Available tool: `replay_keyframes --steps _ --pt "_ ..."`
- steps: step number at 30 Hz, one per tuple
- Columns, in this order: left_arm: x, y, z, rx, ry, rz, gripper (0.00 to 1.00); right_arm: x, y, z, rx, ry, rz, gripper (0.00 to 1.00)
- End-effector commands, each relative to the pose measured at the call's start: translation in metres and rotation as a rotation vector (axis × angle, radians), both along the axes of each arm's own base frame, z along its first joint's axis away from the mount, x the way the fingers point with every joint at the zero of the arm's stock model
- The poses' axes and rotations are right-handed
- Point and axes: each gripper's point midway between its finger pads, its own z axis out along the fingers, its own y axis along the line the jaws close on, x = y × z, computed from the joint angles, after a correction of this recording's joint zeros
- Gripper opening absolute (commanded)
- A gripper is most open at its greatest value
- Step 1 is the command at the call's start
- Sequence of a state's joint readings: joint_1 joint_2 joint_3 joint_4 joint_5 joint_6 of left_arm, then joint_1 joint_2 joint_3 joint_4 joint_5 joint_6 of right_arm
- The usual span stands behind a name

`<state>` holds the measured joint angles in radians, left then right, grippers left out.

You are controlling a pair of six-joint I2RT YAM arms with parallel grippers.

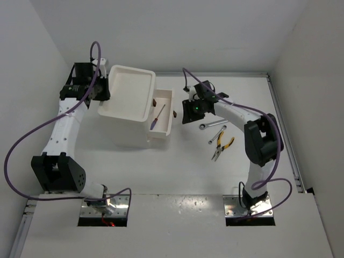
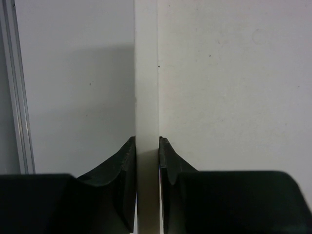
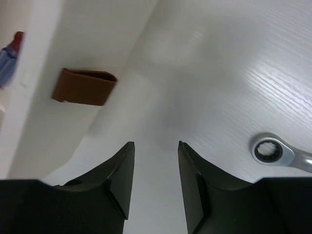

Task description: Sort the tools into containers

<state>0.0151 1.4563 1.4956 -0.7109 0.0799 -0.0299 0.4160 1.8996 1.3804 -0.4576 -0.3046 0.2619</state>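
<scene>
The white container unit has a shallow top tray (image 1: 115,102) and one drawer (image 1: 167,121) pulled out to the right. A thin blue-handled screwdriver (image 1: 157,116) lies in that drawer; its handle end (image 3: 7,63) shows in the right wrist view. My left gripper (image 1: 103,89) is shut on the tray's left rim (image 2: 146,87), one finger on each side of the wall (image 2: 146,142). My right gripper (image 1: 191,110) hovers open and holding nothing (image 3: 156,144) just right of the drawer's brown handle (image 3: 84,87). A silver wrench (image 1: 211,124) (image 3: 269,151), a second wrench (image 1: 217,135) and yellow-handled pliers (image 1: 222,147) lie on the table.
White walls close in the table at the back, left and right. A metal rail (image 1: 283,134) runs along the right edge. The unit carries a second brown handle (image 1: 154,102) on its front, above the open drawer.
</scene>
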Motion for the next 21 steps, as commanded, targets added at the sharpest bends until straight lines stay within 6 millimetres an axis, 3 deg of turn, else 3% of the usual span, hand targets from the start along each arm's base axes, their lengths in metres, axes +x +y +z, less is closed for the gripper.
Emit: replay_keyframes --steps 1,4,9,17,21 --pt "0.002 -0.001 0.006 0.012 -0.011 -0.007 0.07 0.02 0.032 0.027 0.044 -0.142 0.033 0.41" --pt "0.001 0.001 0.002 0.017 0.0 0.0 0.0 0.017 0.056 0.027 0.045 -0.166 0.063 0.41" --pt "-0.006 -0.005 -0.003 -0.003 0.012 -0.025 0.0 0.024 0.076 0.022 0.061 -0.195 0.068 0.41" --pt "-0.014 -0.02 -0.008 -0.038 0.022 -0.091 0.0 0.031 0.116 0.038 0.148 -0.287 0.119 0.41" --pt "-0.014 -0.023 -0.008 -0.029 0.021 -0.107 0.0 0.037 0.123 0.046 0.15 -0.433 0.203 0.41"
